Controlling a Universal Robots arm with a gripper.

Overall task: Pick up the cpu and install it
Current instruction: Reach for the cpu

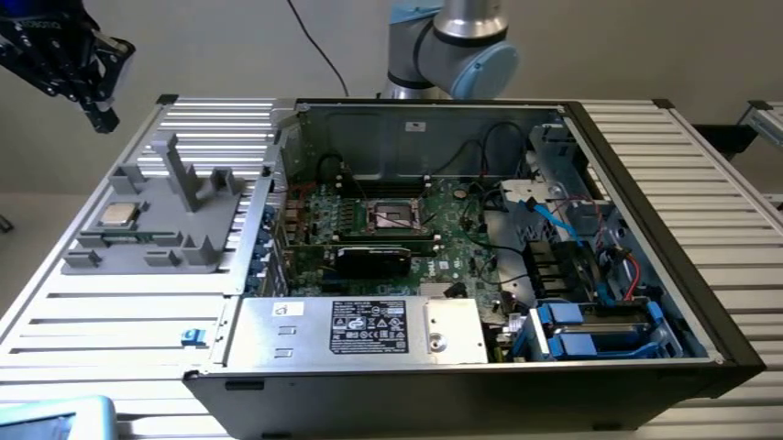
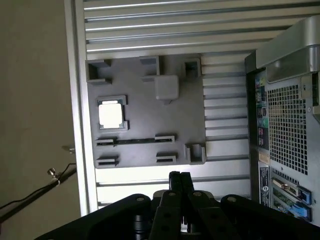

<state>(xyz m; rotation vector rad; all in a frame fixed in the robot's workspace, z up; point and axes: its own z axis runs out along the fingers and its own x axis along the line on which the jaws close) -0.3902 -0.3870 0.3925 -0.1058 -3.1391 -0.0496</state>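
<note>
Pick-up not started: cpu [image 1: 119, 214] sits in the grey fixture [image 1: 171, 249] on the surface [image 1: 110, 321]. Gripper [image 2: 179, 177] clenched, empty, well above. Socket [image 1: 394, 217] apparently vacant.

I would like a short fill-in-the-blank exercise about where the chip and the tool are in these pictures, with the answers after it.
1. The chip rests on a holder of ___ colour.
2. The chip is ___ the open computer case, not inside it.
3. The tool is ___ and holds nothing.

Missing words: grey; outside; shut.
</note>
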